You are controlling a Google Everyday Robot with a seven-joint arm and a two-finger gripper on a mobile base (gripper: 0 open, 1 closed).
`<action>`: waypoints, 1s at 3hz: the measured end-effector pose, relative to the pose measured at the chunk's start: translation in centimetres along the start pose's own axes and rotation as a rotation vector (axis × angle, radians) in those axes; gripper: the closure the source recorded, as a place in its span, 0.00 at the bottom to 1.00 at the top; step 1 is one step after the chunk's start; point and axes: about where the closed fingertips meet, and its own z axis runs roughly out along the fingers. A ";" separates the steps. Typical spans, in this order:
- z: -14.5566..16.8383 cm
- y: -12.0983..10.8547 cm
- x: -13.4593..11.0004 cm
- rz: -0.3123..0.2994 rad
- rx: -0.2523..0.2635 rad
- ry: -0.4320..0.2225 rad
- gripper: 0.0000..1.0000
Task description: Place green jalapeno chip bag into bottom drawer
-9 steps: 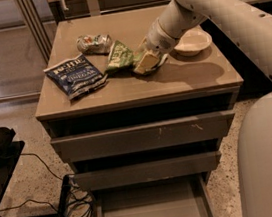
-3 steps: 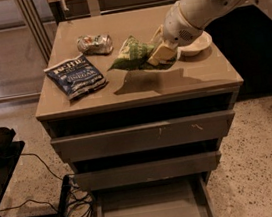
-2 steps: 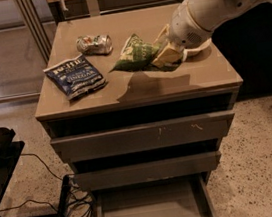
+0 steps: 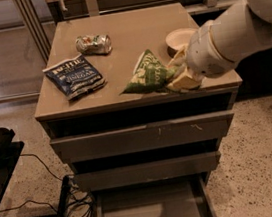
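While its jaws pinched the green jalapeno chip bag [image 4: 146, 73] (tip pointing left), the gripper [image 4: 182, 77] had moved toward the desk's [image 4: 131, 35] front-right corner.

The tan cabinet top [image 4: 129, 25] is carrying 3 things directly: a dark blue chip bag [image 4: 73, 77] is lying flat near its front-left corner, a crushed silvery can [image 4: 93, 43] is lying on its side behind that bag, and a white bowl [image 4: 179, 38] is sitting at the right, partly hidden. The gripper [image 4: 182, 75] is hanging over the front-right part, pinching the right end of the green jalapeno chip bag [image 4: 146, 73]. Beside the cabinet, black cables [image 4: 77, 209] are lying on the speckled floor [image 4: 255, 164].
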 end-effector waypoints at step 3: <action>1.9 6.2 4.2 0.078 -0.038 0.056 1.00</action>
